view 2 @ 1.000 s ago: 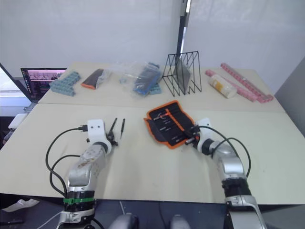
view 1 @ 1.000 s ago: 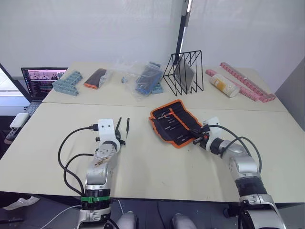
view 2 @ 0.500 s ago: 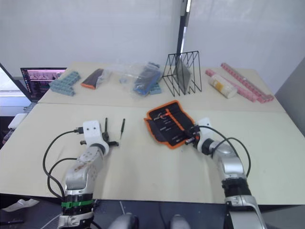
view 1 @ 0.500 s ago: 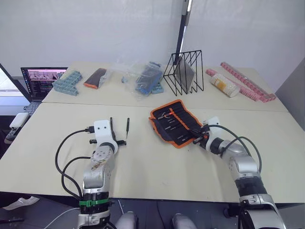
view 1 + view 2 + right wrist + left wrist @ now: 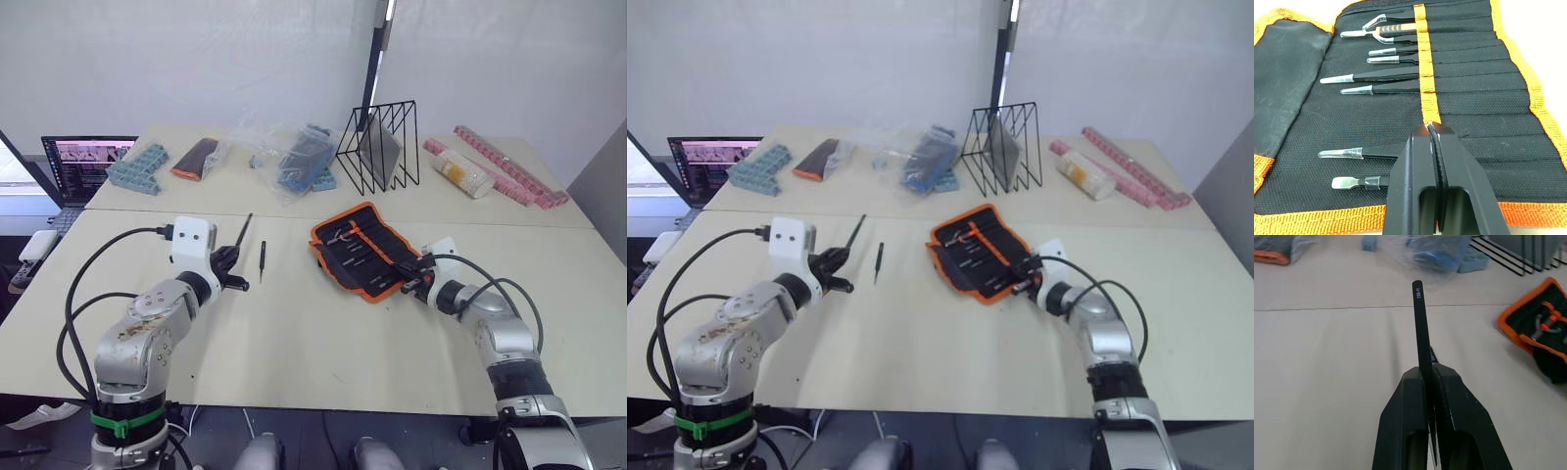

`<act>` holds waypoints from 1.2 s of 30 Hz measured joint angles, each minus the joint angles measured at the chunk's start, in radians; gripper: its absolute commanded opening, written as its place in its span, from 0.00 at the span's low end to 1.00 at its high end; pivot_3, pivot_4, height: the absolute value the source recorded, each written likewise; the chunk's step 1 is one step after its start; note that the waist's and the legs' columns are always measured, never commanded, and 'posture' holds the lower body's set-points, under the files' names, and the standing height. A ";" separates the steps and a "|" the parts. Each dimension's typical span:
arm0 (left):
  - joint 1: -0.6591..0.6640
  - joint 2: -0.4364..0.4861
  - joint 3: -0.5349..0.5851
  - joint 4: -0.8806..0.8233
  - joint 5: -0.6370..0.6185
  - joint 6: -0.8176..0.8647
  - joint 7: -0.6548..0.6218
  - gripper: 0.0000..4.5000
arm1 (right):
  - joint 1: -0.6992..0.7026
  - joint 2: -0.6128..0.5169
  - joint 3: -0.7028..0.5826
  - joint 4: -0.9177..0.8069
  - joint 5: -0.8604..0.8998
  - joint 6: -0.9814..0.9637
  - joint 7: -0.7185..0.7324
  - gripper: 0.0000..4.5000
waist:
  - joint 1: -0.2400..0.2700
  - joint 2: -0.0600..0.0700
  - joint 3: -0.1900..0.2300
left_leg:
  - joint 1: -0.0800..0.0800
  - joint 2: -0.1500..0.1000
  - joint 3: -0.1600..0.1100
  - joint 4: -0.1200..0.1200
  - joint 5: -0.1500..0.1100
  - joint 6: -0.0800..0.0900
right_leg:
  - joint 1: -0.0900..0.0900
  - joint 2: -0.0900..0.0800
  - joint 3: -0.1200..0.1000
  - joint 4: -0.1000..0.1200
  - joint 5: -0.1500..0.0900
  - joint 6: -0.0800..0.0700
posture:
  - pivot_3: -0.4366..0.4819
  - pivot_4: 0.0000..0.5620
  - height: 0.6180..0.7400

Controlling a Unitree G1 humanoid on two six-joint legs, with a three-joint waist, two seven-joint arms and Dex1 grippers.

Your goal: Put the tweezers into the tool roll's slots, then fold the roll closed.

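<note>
The tool roll (image 5: 364,251) lies open on the near table, black with orange edging. Several tweezers (image 5: 1382,74) sit in its slots (image 5: 1469,83), clear-capped tips pointing out. My right gripper (image 5: 1431,129) is shut, its tips resting on the roll's orange middle band at the roll's right edge (image 5: 415,278). My left gripper (image 5: 1428,370) is shut on one slim black tweezer (image 5: 1420,328), held off the table left of the roll with its end angled up (image 5: 242,233). Another tweezer (image 5: 262,261) lies loose on the table between that gripper and the roll.
On the far table stand a black wire rack (image 5: 378,149), clear bags of blue parts (image 5: 302,163), an orange-tipped dark case (image 5: 196,160), blue blocks (image 5: 138,168), a laptop (image 5: 84,164), a bottle (image 5: 461,175) and pink strips (image 5: 509,174).
My left gripper has picked one of the two loose tweezers off the table and lifted it up and to the left. The right gripper has stayed on the roll.
</note>
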 measured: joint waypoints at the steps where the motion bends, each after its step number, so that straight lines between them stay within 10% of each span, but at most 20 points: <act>1: -0.012 0.017 -0.013 -0.003 -0.016 0.018 -0.021 0.01 | 0.004 0.000 -0.003 -0.005 0.004 0.000 0.001 0.00 | 0.000 0.000 0.000 | 0.000 0.000 0.000 0.000 0.000 0.000 | 0.000 0.000 0.000 0.000 0.000 0.000 | 0.48 0.27 0.99; 12: -0.198 0.124 -0.241 0.009 -0.114 0.163 -0.168 0.01 | 0.015 -0.023 -0.040 -0.031 0.025 0.023 0.016 0.00 | -0.012 0.007 0.006 | -0.009 0.000 0.001 0.000 0.001 0.000 | -0.013 0.001 0.002 0.006 0.000 0.000 | 0.48 0.27 0.99; 36: -0.461 0.038 -0.495 0.345 0.040 0.082 -0.222 0.01 | -0.005 -0.002 -0.021 0.006 -0.010 -0.028 0.040 0.00 | -0.021 0.007 0.006 | -0.014 0.000 0.003 0.001 0.004 -0.003 | -0.020 0.001 0.002 0.014 0.000 0.000 | 0.48 0.27 0.99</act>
